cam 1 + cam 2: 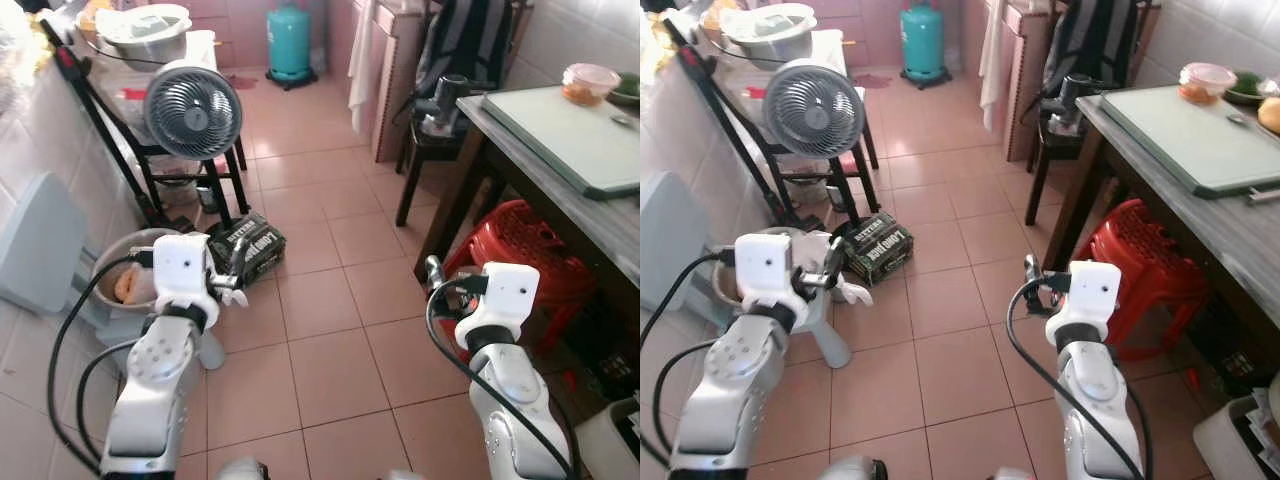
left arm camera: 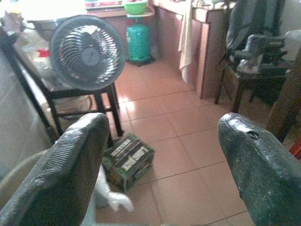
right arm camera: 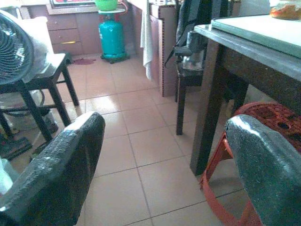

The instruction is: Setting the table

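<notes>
Far left, against tiled wall: black-framed rack [image 1: 120,130] carrying metal bowl [image 1: 150,35] at its top corner, round grey fan [image 1: 193,110] clipped on its front edge; below, pale basin [image 1: 125,275] on pale blue-grey chair with something orange inside, contents unclear; dark green box [image 1: 250,248] with white lettering lying on pink tiled floor [image 1: 320,340] just beside rack's legs.

Left gripper [image 2: 164,155] raised at chest height, near basin, aimed toward fan and box; fingers [image 2: 61,169] spread wide, nothing between them.

Back centre: teal gas cylinder [image 1: 290,40] standing upright against far wall; white cloth [image 1: 362,50] hanging off edge of brown cabinet.

Right of centre: dark side stool [image 1: 432,140] holding grey appliance, backpack [image 1: 465,40] behind it.

Right gripper [image 3: 164,160] raised, beside table's near leg, above red plastic stool [image 1: 520,255] tucked under table; fingers [image 3: 268,165] spread wide, holding nothing.

Far right: dark table [image 1: 600,225] with pale green cutting board [image 1: 570,135] flat along its left edge; lidded clear container [image 1: 588,83] with orange food at board's far corner; green item [image 1: 628,88] at table's far right edge, partly cut off; round yellowish item [image 1: 1270,113] and metal utensil [image 1: 1262,195] on board's right side, seen in right eye view.
</notes>
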Available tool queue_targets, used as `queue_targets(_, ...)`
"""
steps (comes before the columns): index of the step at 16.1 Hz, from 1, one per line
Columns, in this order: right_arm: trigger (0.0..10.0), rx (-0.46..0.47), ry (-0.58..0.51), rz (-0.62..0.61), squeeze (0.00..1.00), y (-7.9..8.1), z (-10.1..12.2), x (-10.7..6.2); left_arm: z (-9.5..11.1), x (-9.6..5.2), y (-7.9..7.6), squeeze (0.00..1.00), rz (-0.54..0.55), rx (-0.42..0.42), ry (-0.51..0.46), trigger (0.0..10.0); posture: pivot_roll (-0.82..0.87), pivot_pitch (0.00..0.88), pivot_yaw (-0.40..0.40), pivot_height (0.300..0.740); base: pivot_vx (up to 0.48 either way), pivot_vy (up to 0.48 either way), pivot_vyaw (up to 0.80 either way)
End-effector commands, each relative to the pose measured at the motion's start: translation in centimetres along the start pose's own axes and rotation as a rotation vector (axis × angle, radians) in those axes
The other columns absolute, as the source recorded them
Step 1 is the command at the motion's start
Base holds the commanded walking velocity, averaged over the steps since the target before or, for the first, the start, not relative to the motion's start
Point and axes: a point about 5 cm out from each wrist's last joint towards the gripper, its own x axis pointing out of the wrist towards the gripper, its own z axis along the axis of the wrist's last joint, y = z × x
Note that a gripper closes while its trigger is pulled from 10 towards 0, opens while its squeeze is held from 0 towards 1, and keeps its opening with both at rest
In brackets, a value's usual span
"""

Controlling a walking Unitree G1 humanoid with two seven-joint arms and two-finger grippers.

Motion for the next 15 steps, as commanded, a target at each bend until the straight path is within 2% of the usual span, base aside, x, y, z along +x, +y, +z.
queue_targets(1,10.0,-0.003,0.01,0.0,0.0,-0.07,0.01,0.35,-0.08,0.02,0.14,0.0,0.0,0.002,0.002,10.0,0.01,0.0,0.009,0.74,0.0,0.48,0.0)
queue_targets(9,10.0,-0.012,0.024,0.012,0.0,0.08,-0.19,0.13,-0.3,-0.22,-0.03,0.0,0.005,0.003,0.003,10.0,0.01,0.0,-0.001,0.74,0.0,0.452,-0.8)
queue_targets(12,10.0,-0.012,0.027,0.009,0.0,0.01,-0.2,0.16,-0.18,-0.27,-0.13,0.0,-0.005,0.007,-0.009,10.0,0.01,0.0,-0.003,0.74,0.0,0.0,-0.8)
queue_targets(15,10.0,-0.016,0.028,0.012,0.0,0.02,-0.2,0.14,-0.19,-0.33,-0.49,0.0,-0.022,-0.079,0.016,10.0,0.02,0.0,-0.009,0.74,0.0,0.0,-0.8)
